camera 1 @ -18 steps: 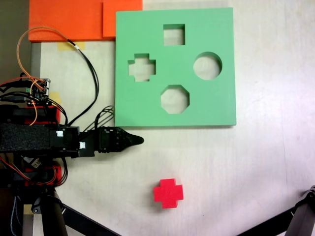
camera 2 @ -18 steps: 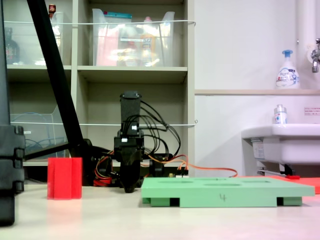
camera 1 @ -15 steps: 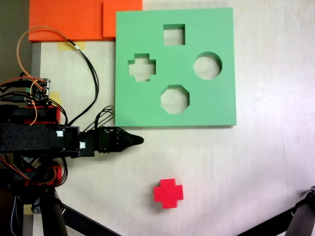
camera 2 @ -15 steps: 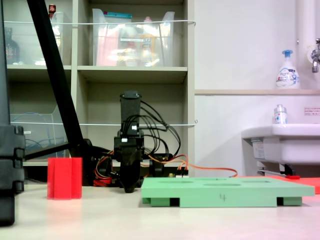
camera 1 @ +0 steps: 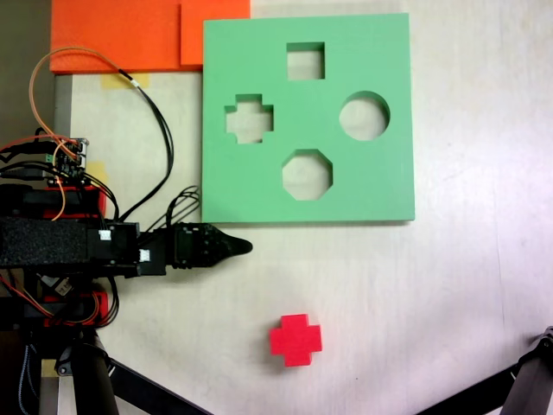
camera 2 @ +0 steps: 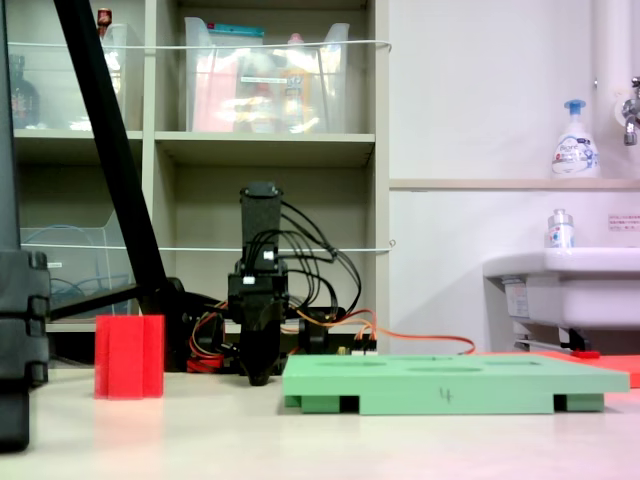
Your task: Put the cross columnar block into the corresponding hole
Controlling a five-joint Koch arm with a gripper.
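End effector (camera 1: 242, 246) low over the table (camera 1: 449, 285), tips partly open, empty, just below the green board's (camera 1: 380, 181) lower-left corner in the top-down fixed view. Red cross columnar block (camera 1: 295, 339) upright on the table, well apart from both. Cross hole (camera 1: 250, 119) empty, left side of board.

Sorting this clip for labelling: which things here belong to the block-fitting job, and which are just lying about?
Job: red cross block; cross hole in green board; gripper.

Lying about: orange foam sheets, soap bottle, sink, shelf bins.
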